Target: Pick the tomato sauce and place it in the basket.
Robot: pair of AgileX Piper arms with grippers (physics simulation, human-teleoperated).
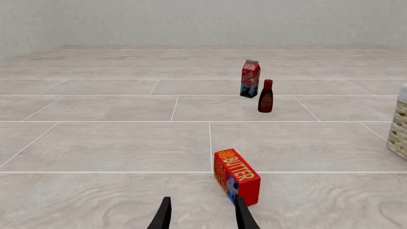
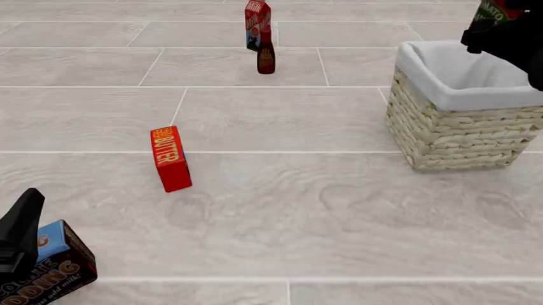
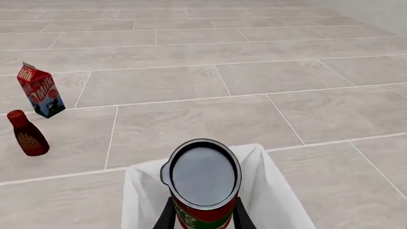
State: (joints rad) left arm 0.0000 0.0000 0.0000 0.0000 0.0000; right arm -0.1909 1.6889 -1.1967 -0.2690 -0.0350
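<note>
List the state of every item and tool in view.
tomato sauce: held by right tool, above basket
basket: upright, open
butter box: lying on its long side
bottle: upright
milk carton: upright
pudding box: lying by left tool

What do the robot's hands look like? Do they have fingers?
Yes, each hand has two fingers. The left gripper has thin, flat black fingers that taper toward the tips, like little blades. The right gripper has the same slim black fingers. From the front, both arms look plain black and blocky. No cables, stickers or writing show on them.
</note>
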